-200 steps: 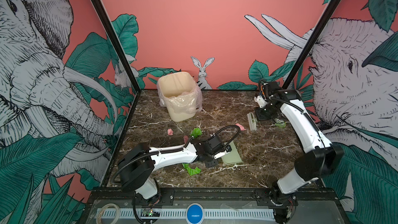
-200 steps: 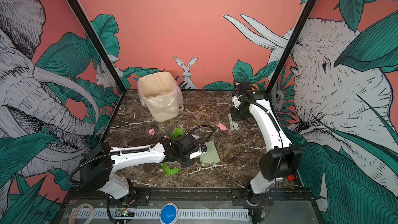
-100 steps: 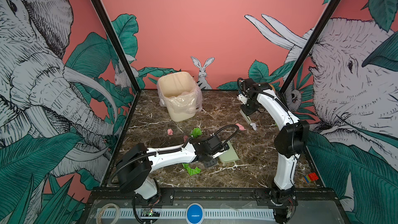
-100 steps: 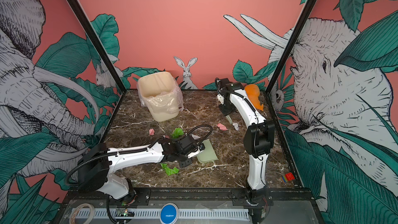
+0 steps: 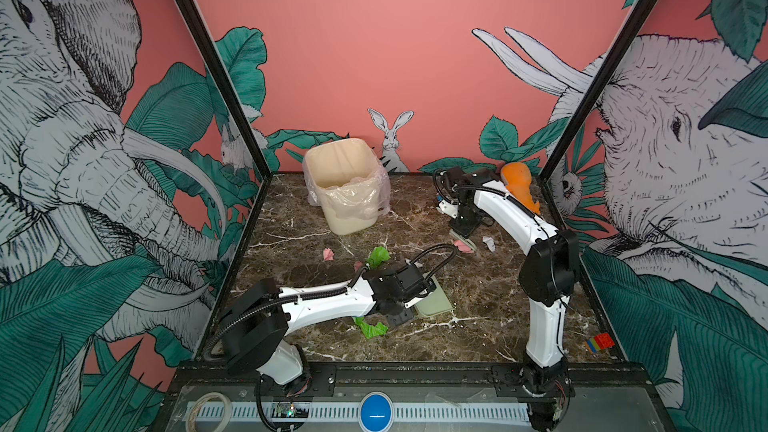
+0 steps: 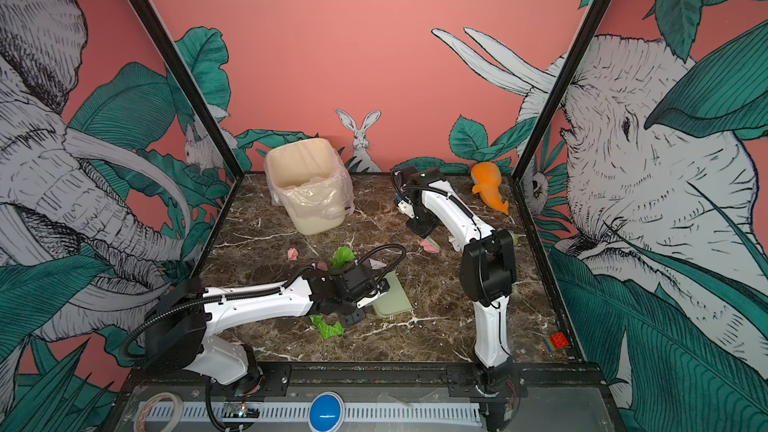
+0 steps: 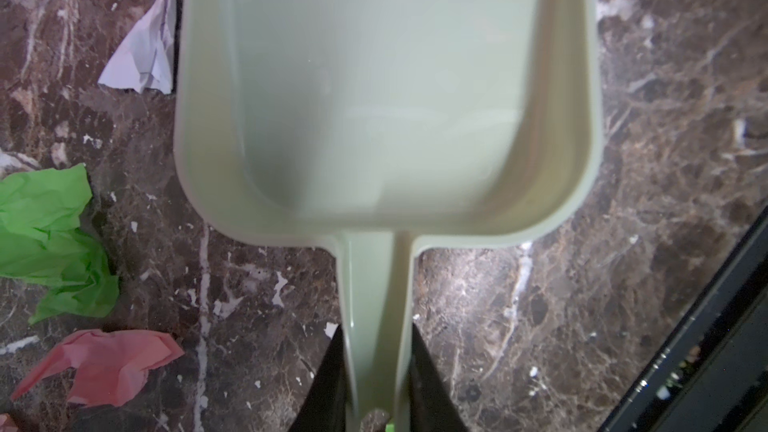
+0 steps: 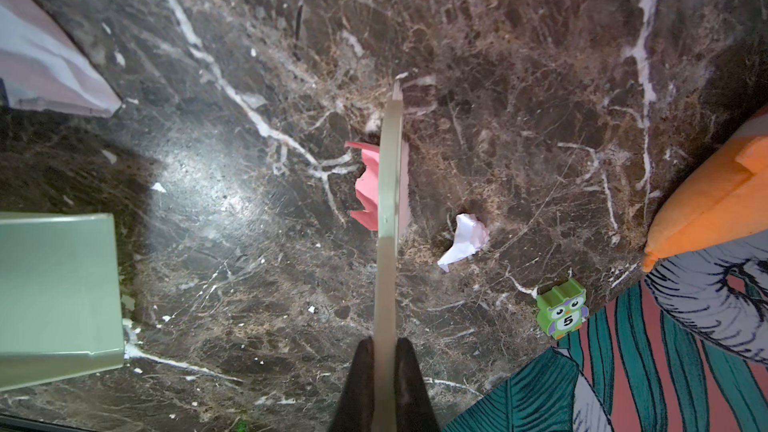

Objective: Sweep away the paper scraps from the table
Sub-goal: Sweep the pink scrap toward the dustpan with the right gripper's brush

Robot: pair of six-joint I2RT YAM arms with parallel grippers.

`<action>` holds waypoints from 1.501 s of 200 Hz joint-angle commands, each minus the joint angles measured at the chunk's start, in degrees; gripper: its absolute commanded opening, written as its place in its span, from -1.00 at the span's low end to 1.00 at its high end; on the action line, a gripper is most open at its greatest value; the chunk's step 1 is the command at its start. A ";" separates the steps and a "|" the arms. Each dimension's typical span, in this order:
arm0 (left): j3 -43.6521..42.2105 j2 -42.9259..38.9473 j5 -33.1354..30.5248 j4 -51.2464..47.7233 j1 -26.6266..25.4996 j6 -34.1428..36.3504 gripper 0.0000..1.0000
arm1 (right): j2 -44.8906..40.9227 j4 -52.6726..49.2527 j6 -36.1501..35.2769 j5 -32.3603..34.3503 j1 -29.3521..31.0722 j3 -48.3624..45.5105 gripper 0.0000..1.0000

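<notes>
Clamps dustpan [image 7: 374, 97] in left gripper [image 7: 376, 338], thin tool [image 8: 388, 201] in right gripper [image 8: 384, 347] by pink scrap [image 8: 368, 184]; "5" on owl block [image 8: 561, 313].

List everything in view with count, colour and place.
green scraps: 2, bright green, mid-table beside left arm
pink scraps: 3, pink, two mid-table, one against brush
white scraps: 2, white, one near brush, one beside dustpan
dustpan: 1, pale green, table centre
brush: 1, pale green, over far-right table
bin: 1, cream, clear liner, far left
carrot toy: 1, orange, far right corner
owl block: 1, green, right edge
brick: 1, red-blue-yellow, near right corner
table: 1, brown marble
left gripper: 1, black, shut on dustpan handle
right gripper: 1, black, shut on brush
</notes>
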 commanded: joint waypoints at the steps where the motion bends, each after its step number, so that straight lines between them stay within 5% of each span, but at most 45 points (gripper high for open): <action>1: -1.33 -2.43 -0.24 -1.55 -0.13 -1.78 -0.91 | -3.89 -5.76 0.17 -2.10 2.15 -1.90 -1.00; 79: -1.88 -1.23 0.54 -0.59 -0.16 -2.59 -0.91 | -13.53 -9.38 9.24 -6.36 8.85 -6.42 -1.00; 138: -0.28 0.46 -0.68 -0.67 -0.22 -3.13 -0.92 | -13.95 -11.85 14.05 -1.16 5.47 -6.16 -1.00; 300: 1.33 4.24 -2.93 0.94 -0.18 -4.55 -0.93 | -12.50 -5.90 18.01 -9.05 4.05 -15.00 -1.00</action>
